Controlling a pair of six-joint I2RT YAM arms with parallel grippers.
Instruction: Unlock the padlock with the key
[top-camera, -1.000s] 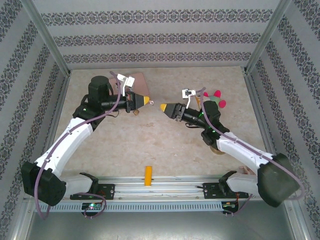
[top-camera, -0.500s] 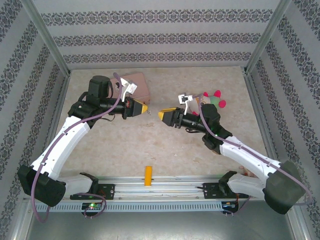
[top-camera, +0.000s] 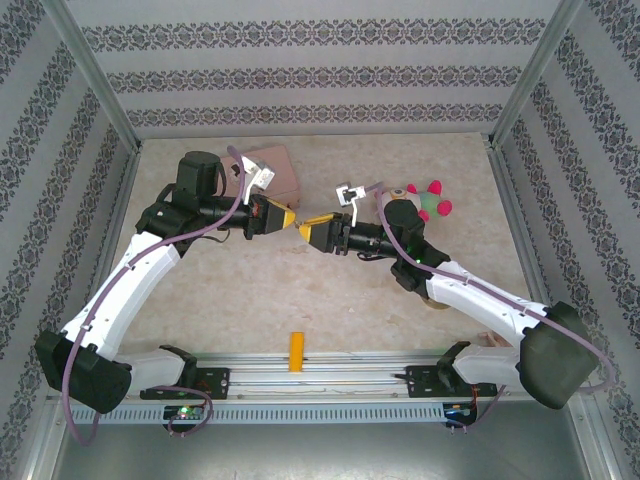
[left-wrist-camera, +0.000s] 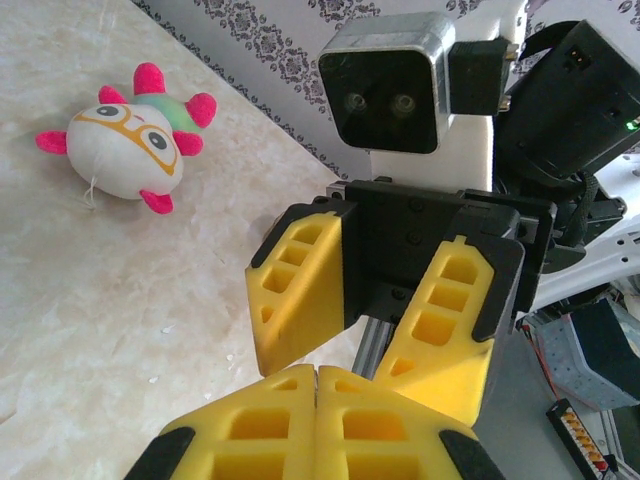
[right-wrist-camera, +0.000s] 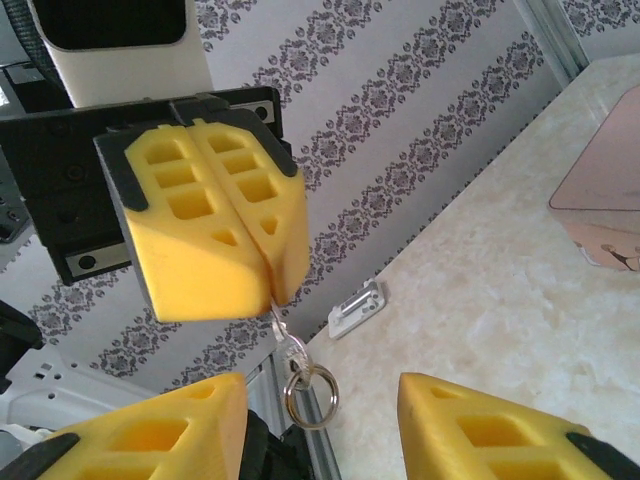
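My left gripper is shut on the key, a small silvery key that sticks out of its yellow fingertips. A metal split ring hangs from the key. My right gripper faces the left one tip to tip over the middle of the table. It is open, with the key and ring hanging between its two fingers and touching neither. In the left wrist view my own pads are pressed together and the right gripper's fingers stand spread just beyond them. The padlock is out of view.
A pink tin lies on the table behind the left gripper. A white plush toy with pink spikes sits behind the right arm. A yellow-orange block stands at the near rail. Patterned walls close three sides.
The right gripper has moved left until its open fingers flank the key, and its jaws have narrowed a little. The left gripper shifted slightly and stays shut.
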